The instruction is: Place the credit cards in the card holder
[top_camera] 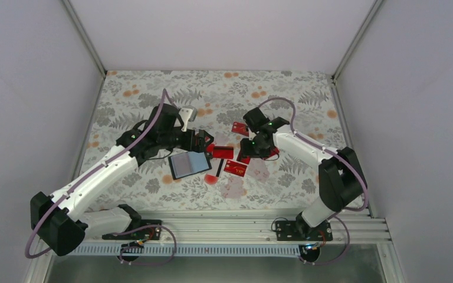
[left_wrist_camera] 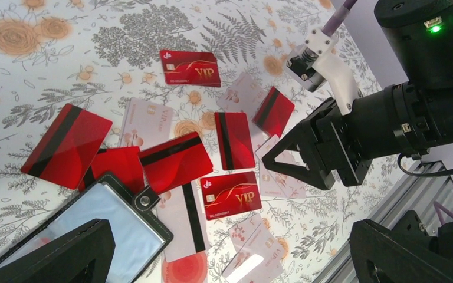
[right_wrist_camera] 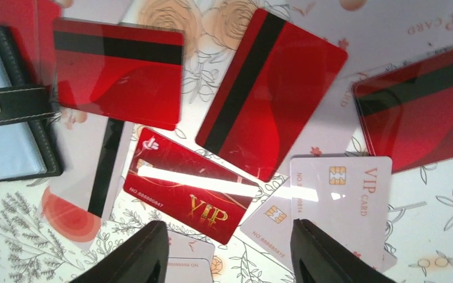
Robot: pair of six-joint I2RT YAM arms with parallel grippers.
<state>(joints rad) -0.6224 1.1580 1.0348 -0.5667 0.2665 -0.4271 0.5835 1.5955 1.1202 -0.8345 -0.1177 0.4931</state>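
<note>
Found credit cards [left_wrist_camera: 173, 162] strewn mid desk [top_camera: 153, 88], just right of the opened card holder [left_wrist_camera: 112, 215]. Saw left fingers [left_wrist_camera: 76, 250] spread wide over that holder, gripping nothing; right fingers [right_wrist_camera: 138, 253] half parted above a VIP card [right_wrist_camera: 183, 188], empty. Noted patterned desk running well beyond the cards to every wall.

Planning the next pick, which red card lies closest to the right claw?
The red card showing gold VIP lettering, face up just ahead of the right claw; the other red cards nearby show black stripes.
</note>
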